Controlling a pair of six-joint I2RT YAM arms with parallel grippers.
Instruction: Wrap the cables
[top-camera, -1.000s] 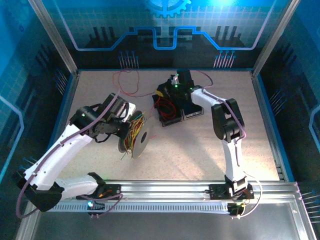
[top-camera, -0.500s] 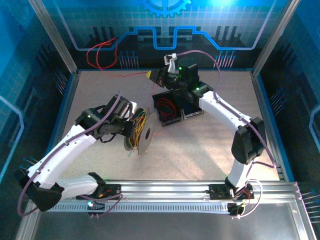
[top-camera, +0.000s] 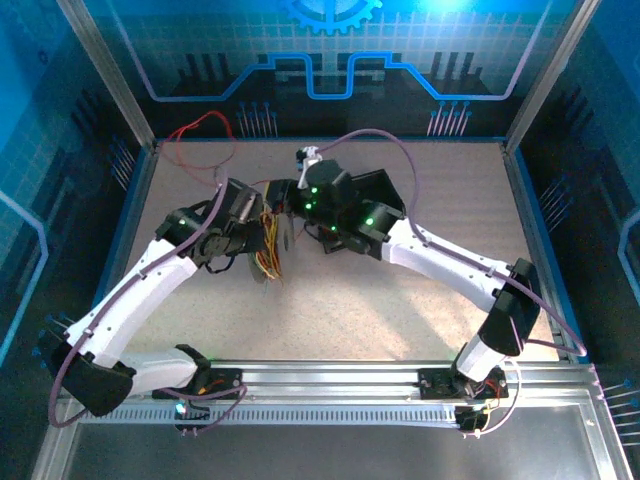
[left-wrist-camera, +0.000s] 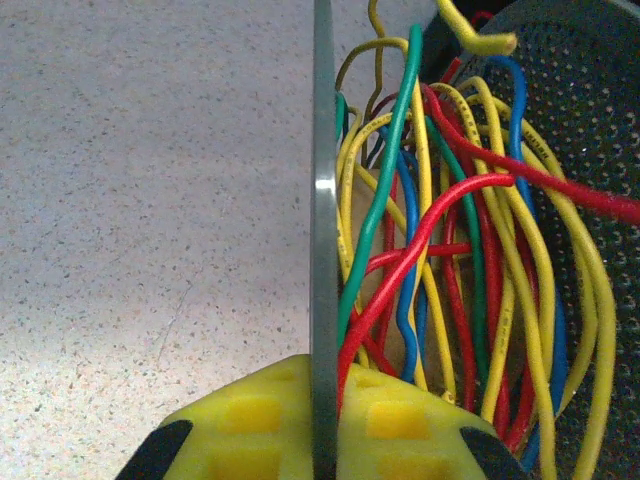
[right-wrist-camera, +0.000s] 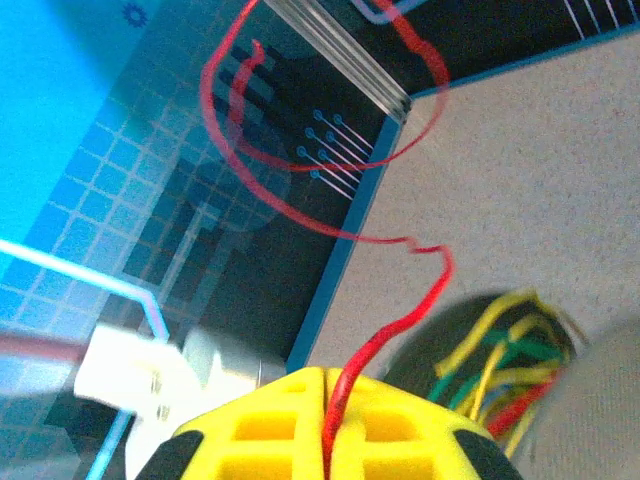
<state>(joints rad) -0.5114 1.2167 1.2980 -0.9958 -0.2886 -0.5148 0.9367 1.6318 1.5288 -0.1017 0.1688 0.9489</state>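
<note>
Meeting over the middle-left of the bench, the two arms come together at one spool, which is held on edge between them. The left fingers are shut tight on the spool's thin grey flange. In the left wrist view one yellow pad sits on each side of this disc, which runs straight up the frame. Right of that flange lie the cables, a loose tangle of red, yellow, green and blue strands crossing one another. Beyond them is the black perforated flange. Whether the spool's lower rim touches the bench I cannot tell.

The right fingers are closed as well, pinching a single red cable in the slit between their yellow pads. From there the red cable rises, kinks and swings in wide loops through the air toward the blue wall at the back-left corner of the bench, as the overhead view also shows. The right fingers sit just beside the spool, whose coloured strands show at the lower right of the right wrist view.
</note>
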